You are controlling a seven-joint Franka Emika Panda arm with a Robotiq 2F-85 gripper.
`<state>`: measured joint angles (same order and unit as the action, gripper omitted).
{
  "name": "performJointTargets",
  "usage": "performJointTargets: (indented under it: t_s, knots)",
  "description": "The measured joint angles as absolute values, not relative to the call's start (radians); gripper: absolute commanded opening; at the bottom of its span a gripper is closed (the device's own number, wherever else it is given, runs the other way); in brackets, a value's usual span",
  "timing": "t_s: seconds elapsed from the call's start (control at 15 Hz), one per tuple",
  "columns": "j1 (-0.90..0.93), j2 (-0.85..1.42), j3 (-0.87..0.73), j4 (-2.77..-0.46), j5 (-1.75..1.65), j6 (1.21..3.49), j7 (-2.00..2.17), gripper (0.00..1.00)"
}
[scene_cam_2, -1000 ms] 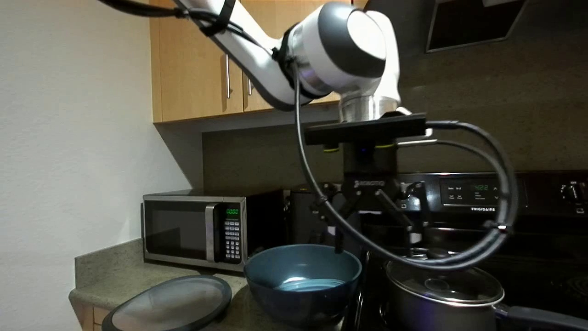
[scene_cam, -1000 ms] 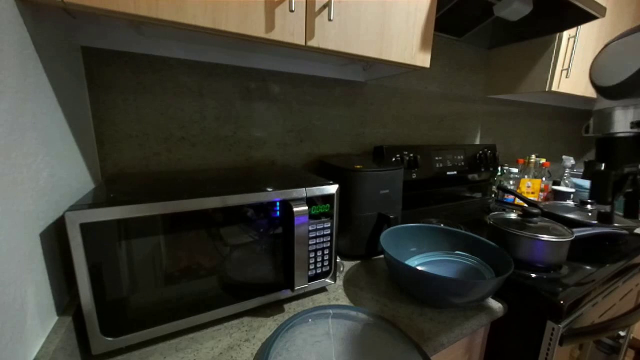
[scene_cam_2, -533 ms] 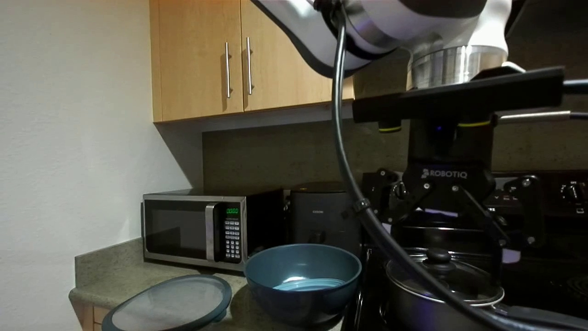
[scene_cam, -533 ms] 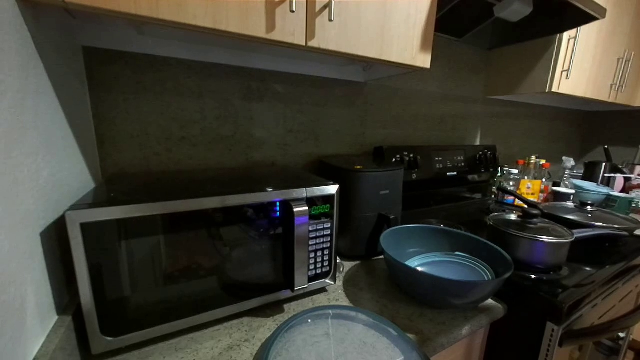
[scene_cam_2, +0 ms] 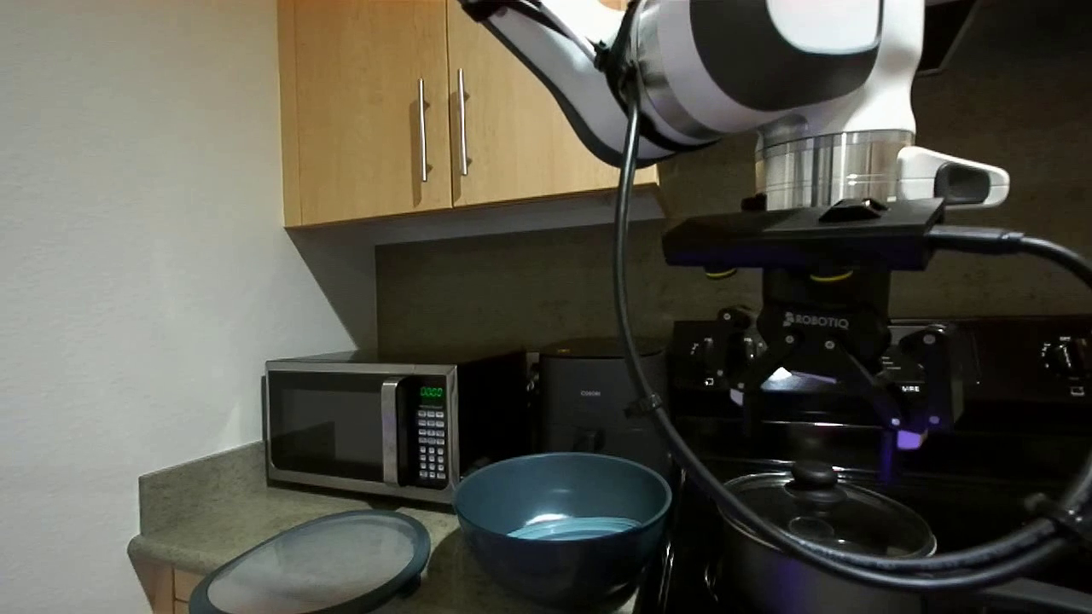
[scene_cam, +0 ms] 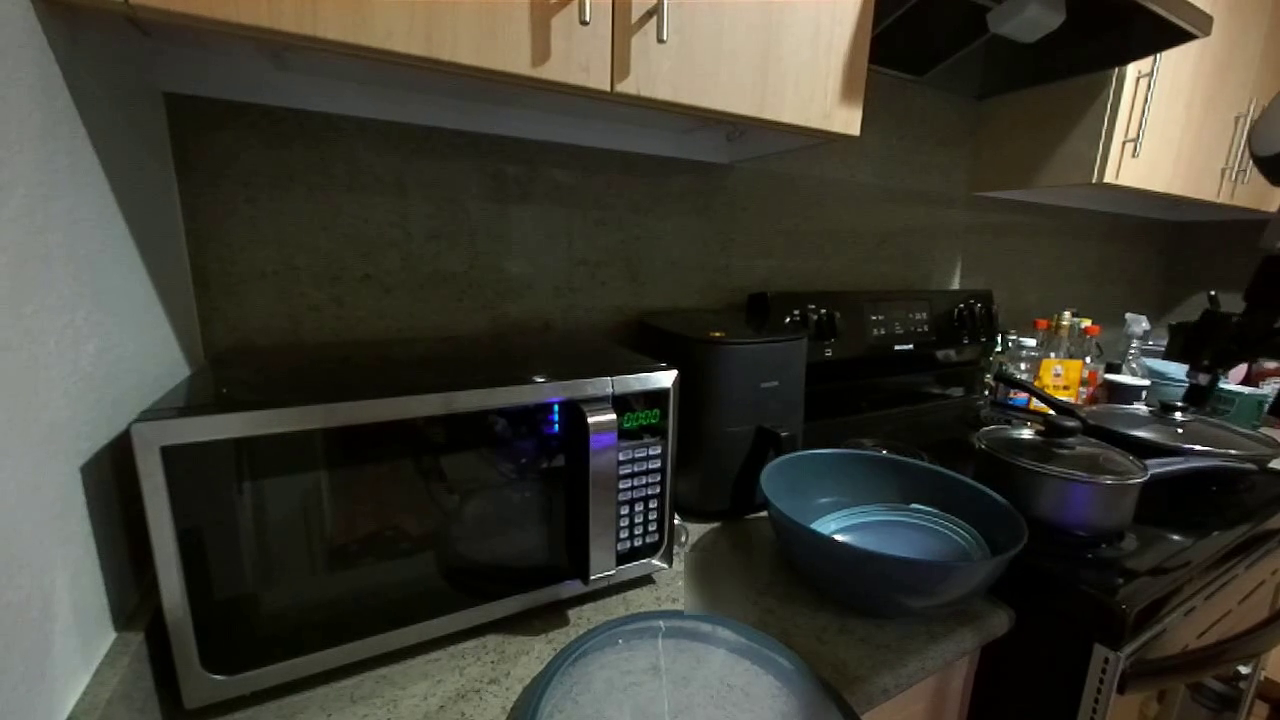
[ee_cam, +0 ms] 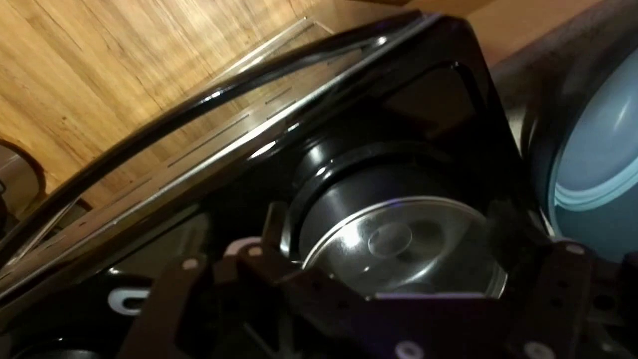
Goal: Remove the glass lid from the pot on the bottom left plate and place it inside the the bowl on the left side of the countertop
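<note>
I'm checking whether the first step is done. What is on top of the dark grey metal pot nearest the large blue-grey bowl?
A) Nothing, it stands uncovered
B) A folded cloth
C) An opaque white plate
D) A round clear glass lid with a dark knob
D: in both exterior views the round clear glass lid, its dark knob upward, sits on the dark grey metal pot.

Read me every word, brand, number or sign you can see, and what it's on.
"ROBOTIQ": gripper.
"00:00", green: microwave display.
"COSORI", small: dark appliance behind the bowl.
"IRE" in an exterior view, start of the word hidden: stove panel.
Too small or blurred: microwave keypad, bottle labels.
</note>
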<state>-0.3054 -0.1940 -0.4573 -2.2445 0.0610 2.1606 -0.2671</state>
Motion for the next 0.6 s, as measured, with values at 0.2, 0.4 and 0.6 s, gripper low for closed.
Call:
performJointTargets:
  t_s: [0.2, 0.4, 0.6]
  knots:
    - [-0.301, -0.081, -0.456, -2.155, 0.166, 2.198, -0.245, 1.00]
    - [-0.303, -0.003, -0.457, -2.091, 0.197, 2.198, -0.244, 1.00]
    - [-0.307, 0.006, -0.454, -2.083, 0.197, 2.198, -0.239, 1.00]
